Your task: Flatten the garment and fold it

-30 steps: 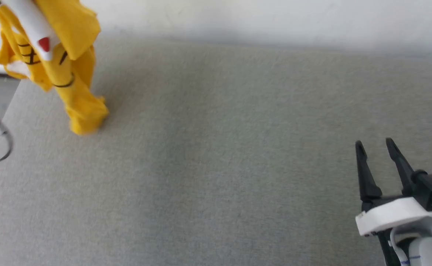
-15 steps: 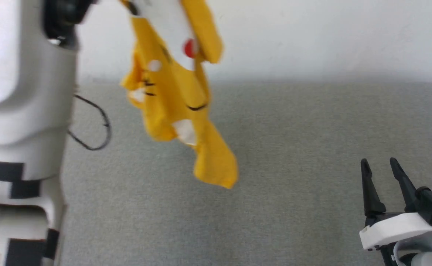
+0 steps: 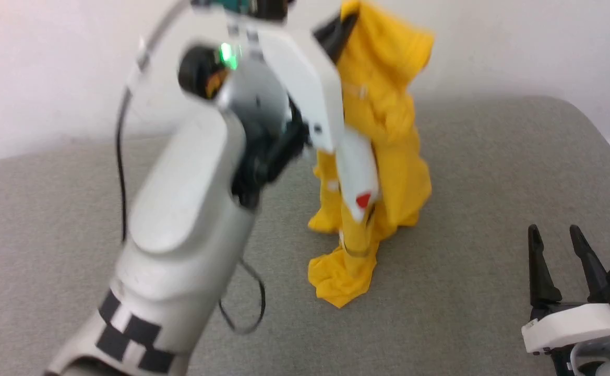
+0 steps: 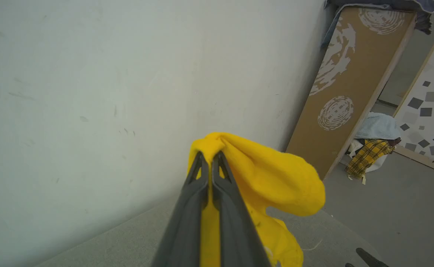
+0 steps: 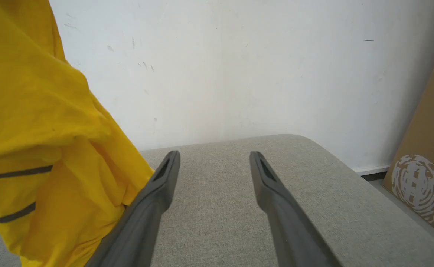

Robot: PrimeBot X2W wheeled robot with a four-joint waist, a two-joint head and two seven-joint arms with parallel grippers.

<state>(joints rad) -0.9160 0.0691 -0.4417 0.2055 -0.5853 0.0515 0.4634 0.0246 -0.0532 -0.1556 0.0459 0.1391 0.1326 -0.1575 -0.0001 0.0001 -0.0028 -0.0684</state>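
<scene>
L gripper (image 4: 210,155): fingers pinching garment (image 3: 393,156), 12 o'clock
garment: hangs, bottom on worktop (image 3: 466,313)
R gripper (image 3: 553,230): fingers spread, empty, 4 o'clock

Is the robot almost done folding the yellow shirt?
Not nearly. Done: the left pincer is shut on the garment and holds it up. In hand: it hangs bunched, its lower end on the grey cushion. Left: spreading it flat, then every fold. The right pincer is open, holding nothing.
</scene>
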